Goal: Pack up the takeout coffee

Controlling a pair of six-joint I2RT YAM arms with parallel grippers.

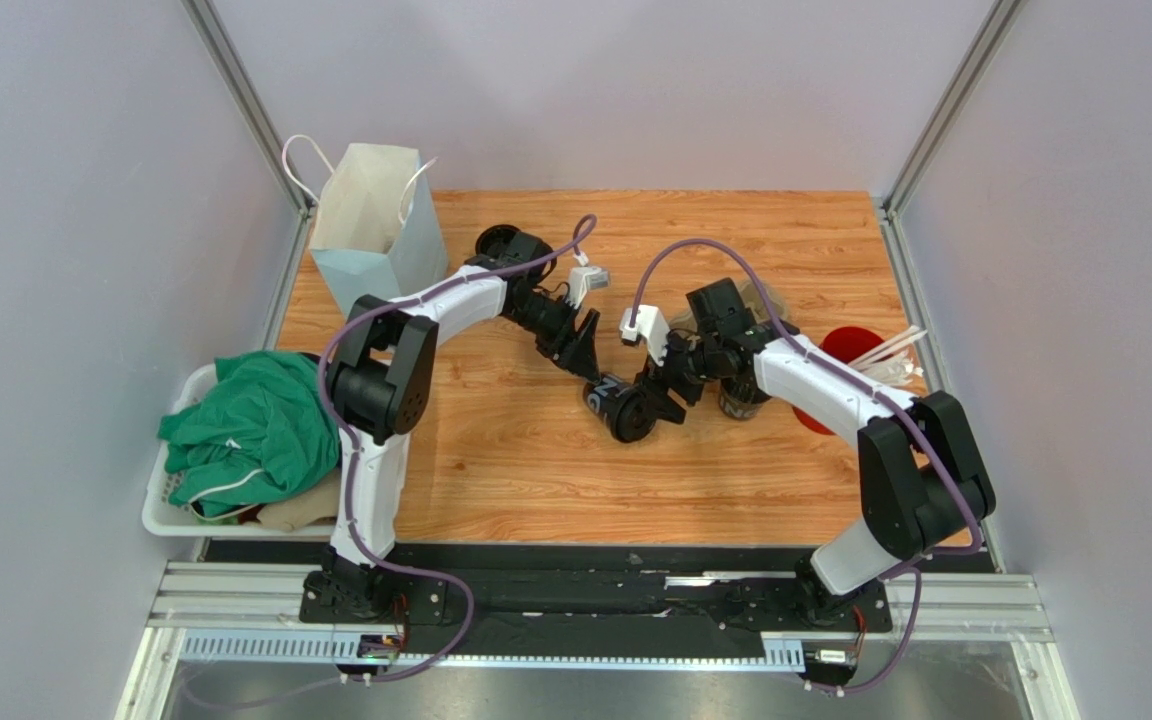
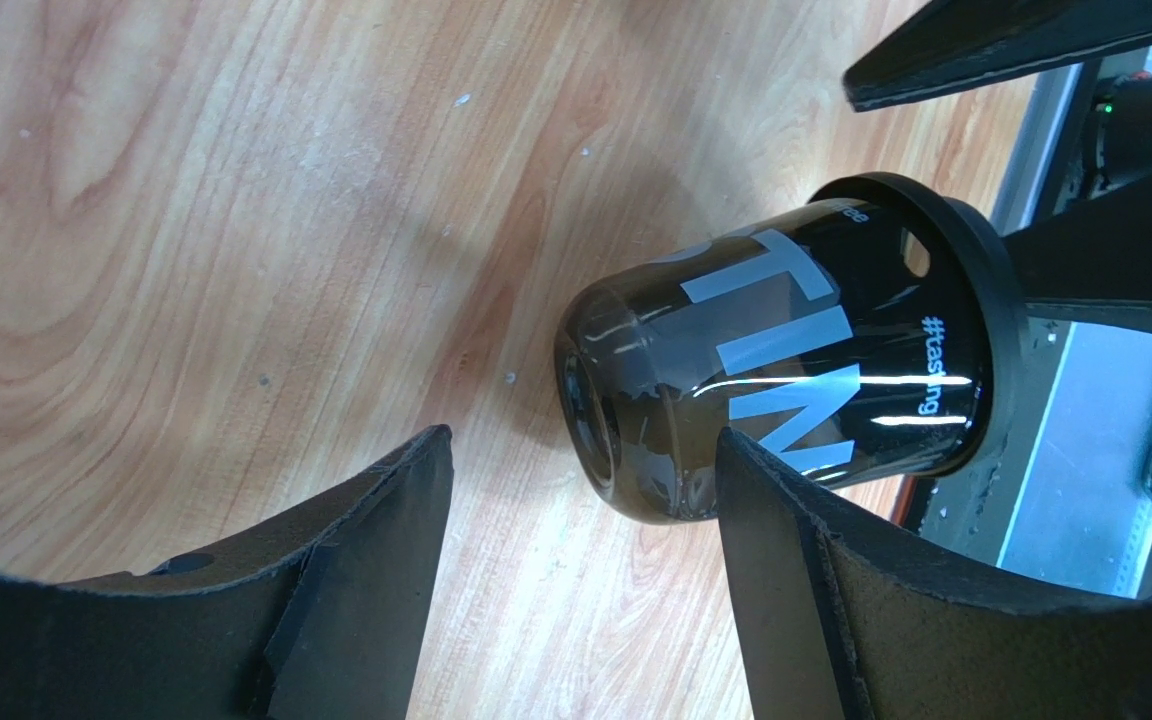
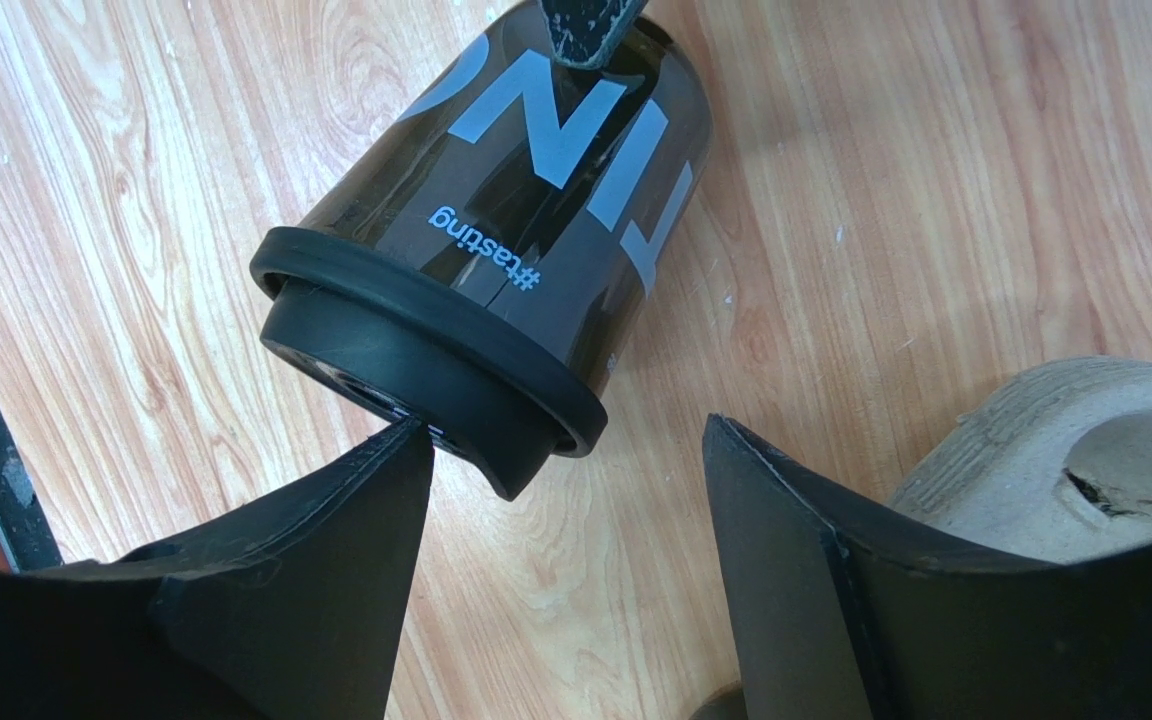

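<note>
The takeout coffee (image 1: 620, 408) is a black cup with pale lettering and a black lid, lying on its side mid-table. In the left wrist view the takeout coffee (image 2: 793, 360) shows its base to my left gripper (image 2: 582, 443), which is open just short of it, its right finger beside the cup's wall. In the right wrist view the takeout coffee (image 3: 522, 225) turns its lid toward my right gripper (image 3: 567, 428), also open, with its left fingertip at the lid's rim. From above, the left gripper (image 1: 585, 357) and right gripper (image 1: 665, 393) flank the cup.
A cardboard cup tray (image 3: 1078, 450) lies just right of the right gripper. A red cup (image 1: 845, 353) with white straws stands at the right. A paper bag (image 1: 372, 225) stands at the back left. A white bin (image 1: 162, 510) of green cloth sits off the table's left edge.
</note>
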